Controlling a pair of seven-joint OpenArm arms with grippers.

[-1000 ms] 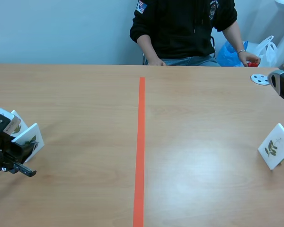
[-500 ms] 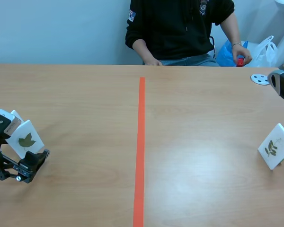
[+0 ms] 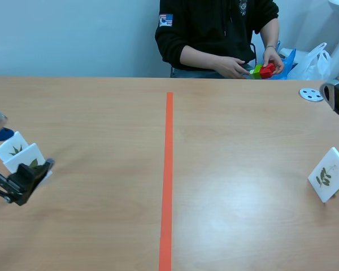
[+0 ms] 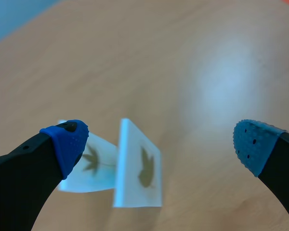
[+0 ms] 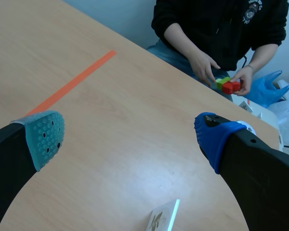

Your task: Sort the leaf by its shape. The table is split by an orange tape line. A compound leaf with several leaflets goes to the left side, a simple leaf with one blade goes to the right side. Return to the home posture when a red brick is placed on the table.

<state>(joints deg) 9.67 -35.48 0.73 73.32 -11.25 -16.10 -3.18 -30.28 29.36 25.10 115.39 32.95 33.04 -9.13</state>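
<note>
A person [image 5: 216,24] in a dark hooded top sat across the wooden table [image 5: 135,96], far ahead of the right pincer [image 5: 127,139], with a small green block [image 5: 222,81]. A blue bag [image 5: 265,89] and a white plastic bag [image 3: 321,56] lay beyond. A round white disc [image 3: 310,94] lay just beside that pincer.
</note>
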